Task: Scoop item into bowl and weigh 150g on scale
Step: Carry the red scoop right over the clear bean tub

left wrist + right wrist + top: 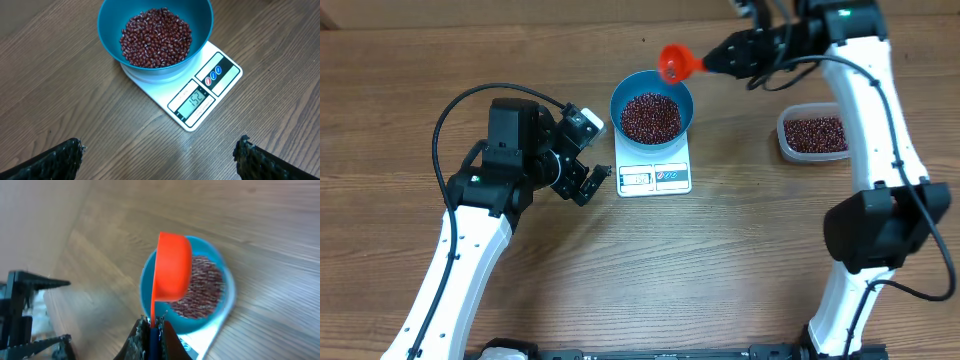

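1. Brown wood-grain table: carried every item below.
2. Left gripper, black, two-fingered: hung well above the table at 9 o'clock of the scale, just beside it. Fingers stood wide apart and held nothing.
3. Right gripper, black: sat at 1 o'clock of the bowl, fingers pressed together on the scoop's handle.
4. Flat white rectangular kitchen scale: lay at table centre. Display window and blue-marked buttons ran along its 6 o'clock edge. In the left wrist view the display appeared to read 152.
5. Round deep blue plastic bowl: stood on the scale's 12 o'clock end.
6. Clear rounded-rectangular plastic tub: stood at 3 o'clock of the bowl, well apart, and held a layer of beans.
7. Small red plastic scoop: was held above the bowl's rim at 1 o'clock. Its contents could not be told.
8. Small dark red-brown beans: lay heaped loosely in the bowl's bottom.
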### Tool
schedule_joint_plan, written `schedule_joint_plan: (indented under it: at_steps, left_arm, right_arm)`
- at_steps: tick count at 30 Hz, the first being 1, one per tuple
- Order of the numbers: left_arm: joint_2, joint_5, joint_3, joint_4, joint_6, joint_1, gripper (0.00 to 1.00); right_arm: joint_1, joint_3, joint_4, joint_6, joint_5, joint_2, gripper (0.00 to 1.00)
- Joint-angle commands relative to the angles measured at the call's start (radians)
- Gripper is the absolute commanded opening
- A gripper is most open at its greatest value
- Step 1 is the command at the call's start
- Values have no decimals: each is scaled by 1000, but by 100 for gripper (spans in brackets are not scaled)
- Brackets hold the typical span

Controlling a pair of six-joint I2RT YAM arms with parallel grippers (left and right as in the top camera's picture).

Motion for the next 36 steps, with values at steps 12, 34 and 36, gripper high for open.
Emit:
schedule_joint_plan:
  at_steps: [12,34,36]
  left_arm:
    - [5,17,22,0,12,4,100]
    - [5,17,22,0,11,4,100]
    - [5,17,22,0,12,4,100]
  right_arm:
    - [-491,39,-236,-19,160,-151,4]
    - [-112,-5,-304,114,1250,-148,4]
    - [-91,-5,-294,117,1223,-148,4]
